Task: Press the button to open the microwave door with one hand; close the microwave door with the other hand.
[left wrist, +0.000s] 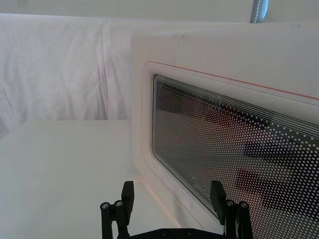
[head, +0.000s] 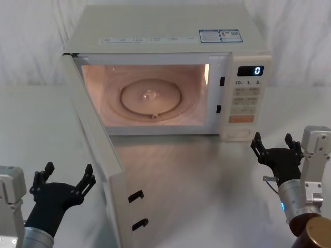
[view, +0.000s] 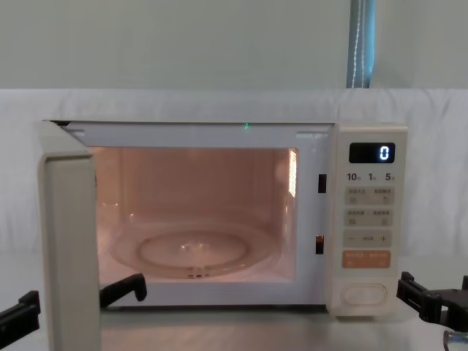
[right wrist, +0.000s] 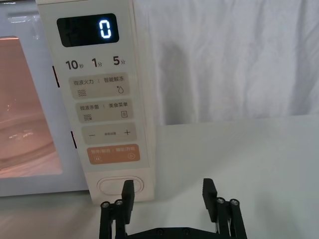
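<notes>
On the far half of the table (head: pixel 207 170), head view, 1 cream microwave (head: pixel 170 31) stands lit, display reading "0", 2 blue-and-white labels on its top. The microwave door (head: pixel 98 150) hangs wide open, swung toward the near left, 2 black latch hooks on its free edge. The button (head: pixel 237 133), a plain pill shape, sits lowest on the control panel (head: pixel 247 98). The left gripper (head: pixel 64 182) hovers near left beside the door, fingers spread, holding nothing. The right gripper (head: pixel 275 147) hovers near right, just in front of the panel, spread and empty.

Left wrist view: the left gripper faces the door's outer side, a dotted dark glass window in a raised rounded frame.

Right wrist view: the panel reads "10", "1", "5", then "−" and "+"; 1 orange key sits above the button.

Chest view: a round glass turntable (view: pixel 197 252) lies inside the cavity.
</notes>
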